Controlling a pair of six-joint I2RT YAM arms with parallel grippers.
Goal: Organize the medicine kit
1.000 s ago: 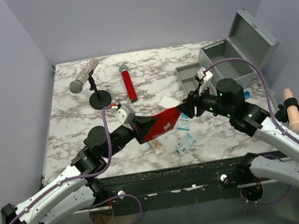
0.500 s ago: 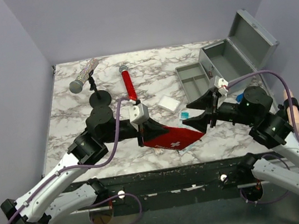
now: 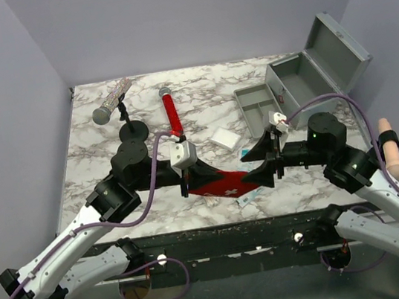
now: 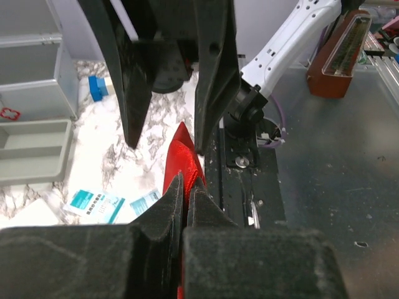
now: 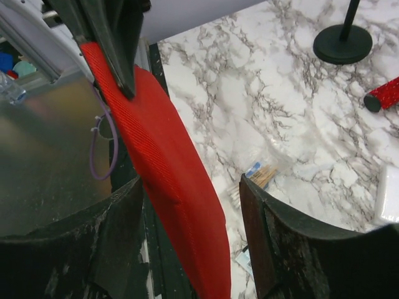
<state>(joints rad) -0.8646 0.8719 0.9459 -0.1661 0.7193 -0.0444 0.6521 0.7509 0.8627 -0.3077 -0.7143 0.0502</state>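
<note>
Grey medicine kit [image 3: 317,72] stands lid-up, tray [image 3: 257,105] beside; left claw [image 4: 186,193] pinches red pouch [image 3: 223,184], right claw [image 3: 253,167] gapes.

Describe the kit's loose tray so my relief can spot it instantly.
On the table, look to the far right corner for the open grey metal box. Just left of it lies the tray: shallow, grey, divided into compartments. Unlike the box it has no lid; unlike the white pad nearby it is grey and hollow.
</note>
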